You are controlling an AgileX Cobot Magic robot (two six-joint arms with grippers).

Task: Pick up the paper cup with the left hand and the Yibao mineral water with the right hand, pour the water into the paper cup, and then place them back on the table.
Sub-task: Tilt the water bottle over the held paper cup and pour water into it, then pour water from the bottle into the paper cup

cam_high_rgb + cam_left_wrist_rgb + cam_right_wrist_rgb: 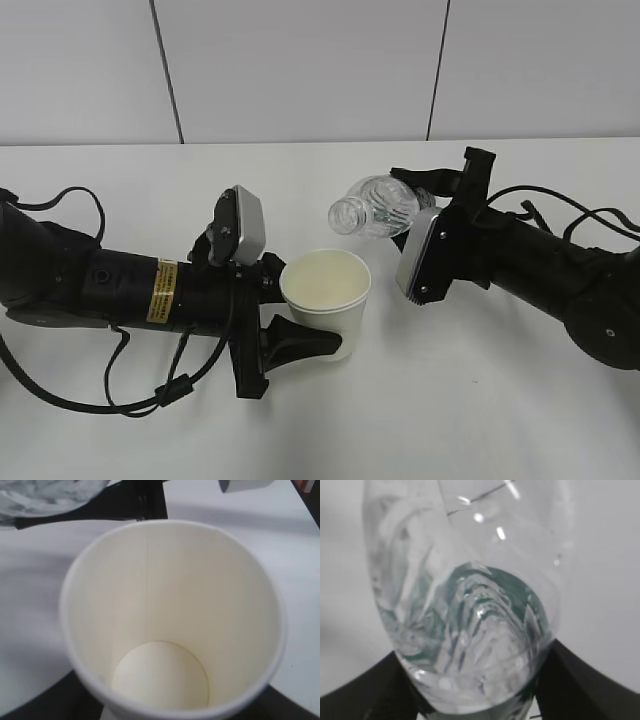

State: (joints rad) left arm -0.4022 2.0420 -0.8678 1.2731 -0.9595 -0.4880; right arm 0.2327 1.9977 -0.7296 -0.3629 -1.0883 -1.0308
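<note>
The cream-white paper cup [326, 297] is held upright by my left gripper [290, 325], shut around its lower body; the cup sits near the table [400, 420] at centre. In the left wrist view the cup [170, 620] fills the frame and its inside looks dry. My right gripper [425, 205] is shut on the Yibao bottle [378, 207], tipped on its side with its open mouth pointing left, just above and behind the cup's rim. In the right wrist view the clear bottle [470, 620] sits between the black fingers [585, 680]. No water stream shows.
The two black arms lie low over the white table, the left from the left edge [90, 285], the right from the right edge [560, 280]. A grey panelled wall [300, 70] stands behind the table's far edge.
</note>
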